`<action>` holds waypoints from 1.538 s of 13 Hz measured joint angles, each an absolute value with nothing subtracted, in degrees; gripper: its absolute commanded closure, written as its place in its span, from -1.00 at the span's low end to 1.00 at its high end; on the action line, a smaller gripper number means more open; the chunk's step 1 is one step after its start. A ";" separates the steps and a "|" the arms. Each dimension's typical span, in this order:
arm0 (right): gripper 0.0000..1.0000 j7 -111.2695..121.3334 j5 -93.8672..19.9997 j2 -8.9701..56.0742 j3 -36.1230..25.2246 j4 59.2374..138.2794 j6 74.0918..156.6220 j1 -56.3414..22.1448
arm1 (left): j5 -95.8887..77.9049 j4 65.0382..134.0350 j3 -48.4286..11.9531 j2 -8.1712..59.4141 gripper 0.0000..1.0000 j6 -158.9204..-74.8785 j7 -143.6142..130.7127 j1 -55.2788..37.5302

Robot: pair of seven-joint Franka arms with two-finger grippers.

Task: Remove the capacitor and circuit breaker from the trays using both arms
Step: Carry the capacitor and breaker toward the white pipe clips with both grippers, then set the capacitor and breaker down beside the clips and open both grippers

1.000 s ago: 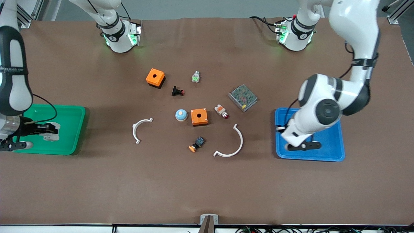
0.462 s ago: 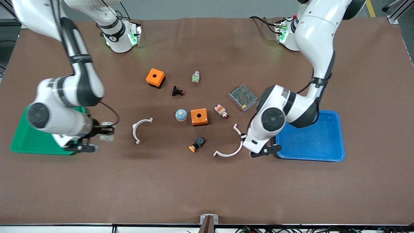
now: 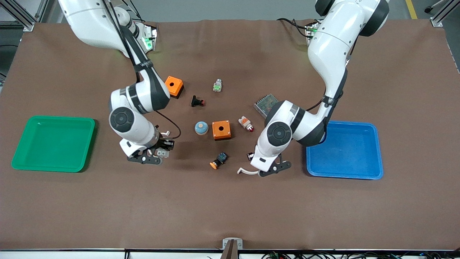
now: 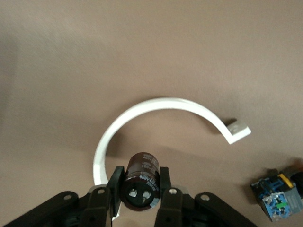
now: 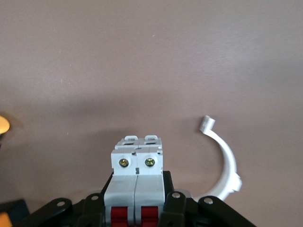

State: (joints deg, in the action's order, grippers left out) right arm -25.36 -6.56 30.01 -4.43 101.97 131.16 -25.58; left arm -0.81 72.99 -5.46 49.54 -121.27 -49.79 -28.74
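On my left wrist feed, the left end effector (image 4: 138, 187) is clamped on the capacitor (image 4: 141, 179), its dark barrel pinched between the two fingers with the shiny terminal end facing the camera. Directly under it lies a white curved clip (image 4: 156, 123), and a small blue part with an orange cap (image 4: 279, 198) sits on the desk (image 4: 151, 47) off to one side of the fingers. From the front camera I see this end effector (image 3: 259, 166) hanging over that clip (image 3: 248, 171), with the blue tray (image 3: 343, 172) beside it toward the left arm's end.

My right end effector (image 5: 137, 208) grips the breaker (image 5: 137, 177): a white-grey block held between the fingers, two brass screws on its top face, red levers down by the fingers. A second white clip (image 5: 222, 163) lies on the desk just beside the held breaker. In the front camera the right end effector (image 3: 160, 151) hangs over bare desk, with the green tray (image 3: 18, 158) well apart toward the right arm's end.
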 measured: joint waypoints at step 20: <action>-1.00 -22.72 -6.69 34.71 -6.26 89.73 116.84 -23.58 | -1.32 89.81 -4.78 14.03 -0.99 -99.12 -27.27 -13.63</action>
